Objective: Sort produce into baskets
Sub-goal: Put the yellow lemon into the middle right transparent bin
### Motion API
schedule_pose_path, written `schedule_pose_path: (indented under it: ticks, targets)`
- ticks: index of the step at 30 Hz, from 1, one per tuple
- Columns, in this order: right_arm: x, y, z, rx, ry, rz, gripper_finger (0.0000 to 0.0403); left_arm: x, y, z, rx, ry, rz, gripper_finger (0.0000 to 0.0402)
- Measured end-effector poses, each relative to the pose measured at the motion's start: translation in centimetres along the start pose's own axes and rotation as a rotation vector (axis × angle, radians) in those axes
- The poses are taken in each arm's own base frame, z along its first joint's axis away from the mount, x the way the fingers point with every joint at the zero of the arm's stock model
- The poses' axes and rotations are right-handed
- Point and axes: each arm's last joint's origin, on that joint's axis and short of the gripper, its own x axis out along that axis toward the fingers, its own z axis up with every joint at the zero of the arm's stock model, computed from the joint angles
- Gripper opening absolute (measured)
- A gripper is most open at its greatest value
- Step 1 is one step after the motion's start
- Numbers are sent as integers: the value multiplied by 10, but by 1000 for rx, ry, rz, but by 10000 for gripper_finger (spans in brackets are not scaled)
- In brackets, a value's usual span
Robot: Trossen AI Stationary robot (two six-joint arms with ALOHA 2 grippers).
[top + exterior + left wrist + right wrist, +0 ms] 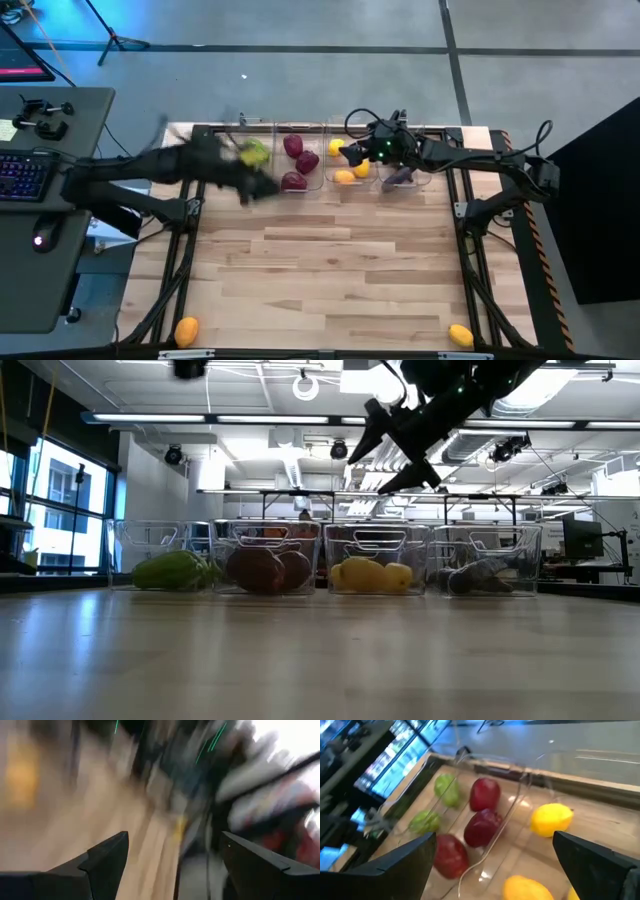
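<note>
Four clear bins [325, 530] stand in a row along the table's far edge. From left to right they hold green peppers [255, 152], dark red pieces [298, 160], yellow citrus [345, 176] and a purple eggplant [400, 178]. My right gripper [345, 152] hangs open and empty above the yellow bin; its wrist view [494, 837] looks down on red pieces [482, 827] and a yellow one [551, 819]. My left gripper [250, 192], blurred, is open and empty just in front of the two left bins, and the scene behind its fingers is blurred in its wrist view [175, 837].
An orange piece [186, 330] lies at the table's near left corner and a yellow-orange one [460, 335] at the near right corner. The black metal frame [470, 215] runs along the table's sides. A desk with a keyboard [25, 175] stands left of the table.
</note>
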Motion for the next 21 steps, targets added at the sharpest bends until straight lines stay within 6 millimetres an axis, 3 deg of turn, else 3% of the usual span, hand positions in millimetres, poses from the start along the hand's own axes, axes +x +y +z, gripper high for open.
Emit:
schedule_pose_path:
  ticks: [4,8,12,21]
  targets:
    - [-1,2,-5,-22,34,6,388,17,14,-66,-123,597,247,298]
    - [-1,2,-7,-31,36,-19,387,15,14,-123,-107,998,553,298]
    - [-1,2,-7,-32,31,-30,387,14,4,-170,-54,1206,748,298]
    - [-1,1,-6,-34,5,-63,387,35,-6,-251,-55,1599,770,298]
